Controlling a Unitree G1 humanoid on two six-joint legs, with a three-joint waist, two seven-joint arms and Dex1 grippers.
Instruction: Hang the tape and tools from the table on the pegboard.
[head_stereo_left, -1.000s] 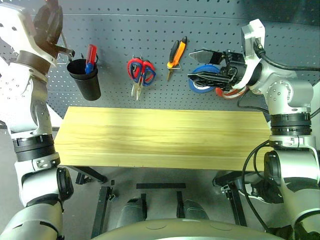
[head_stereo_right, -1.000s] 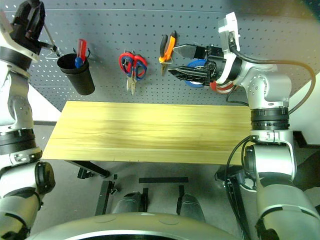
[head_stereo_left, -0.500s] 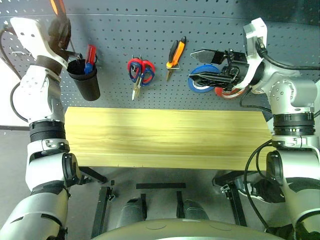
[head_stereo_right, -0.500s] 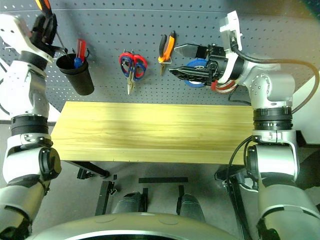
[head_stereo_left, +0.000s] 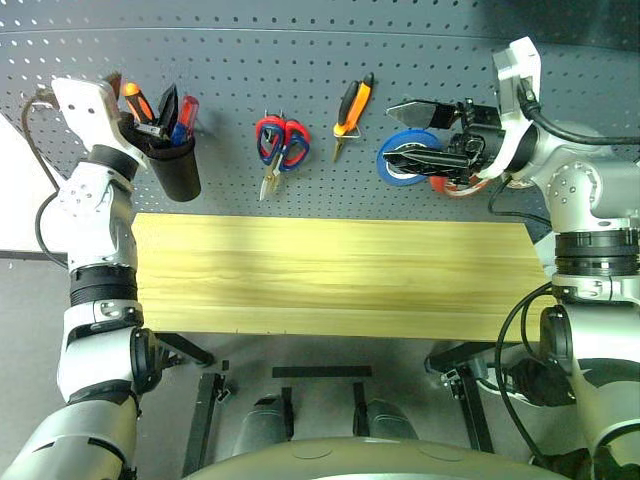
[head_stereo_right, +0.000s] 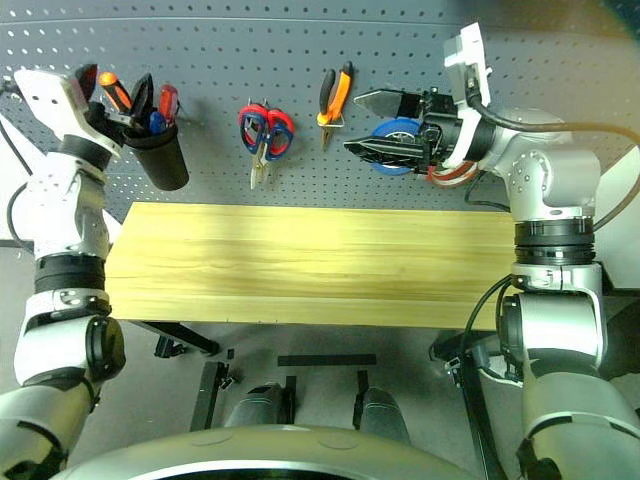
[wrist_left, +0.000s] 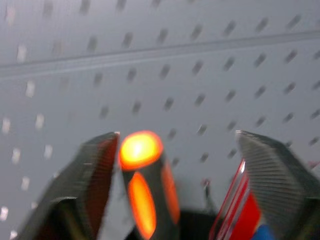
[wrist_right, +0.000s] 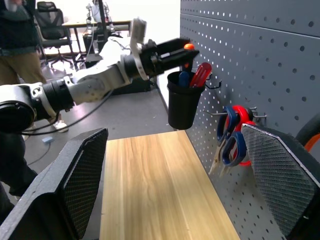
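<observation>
Left hand (head_stereo_left: 142, 100) up at the black cup (head_stereo_left: 172, 165) on the pegboard (head_stereo_left: 300, 50), fingers (wrist_left: 270, 170) apart. Between them the screwdriver (wrist_left: 142, 150), tip down inside the cup, orange-and-black handle up. Long axis nearly upright, leaning a little. In the left wrist view, handle close against one finger and well apart from the other; cannot tell if that finger touches it. Probably the placing step at its end, with the hand to come away next.

For that move, matters most that the handle stands directly between the fingers, along the same line as the hand. Better to draw back along this line, away from the board, not sideways. Otherwise a risk to catch the handle and tip or lift the tool out.

Just beside the screwdriver, in the same cup, the red-and-blue tool (head_stereo_left: 186, 108), touching or almost touching the other finger. Easy to disturb also.

Right hand (head_stereo_left: 395, 130) far from the cup, at the other end of the board, pointing sideways toward the left, fingers wide apart and holding nothing. Directly behind it the blue roll (head_stereo_left: 400, 165), next to that the red-orange roll (head_stereo_left: 450, 185). Between the two hands, on hooks: the red-handled scissors (head_stereo_left: 282, 140) and the pliers (head_stereo_left: 353, 108), hanging handles up.

Below all this, the counter (head_stereo_left: 330, 270). White tape and black-handled scissors not made out with certainty.
</observation>
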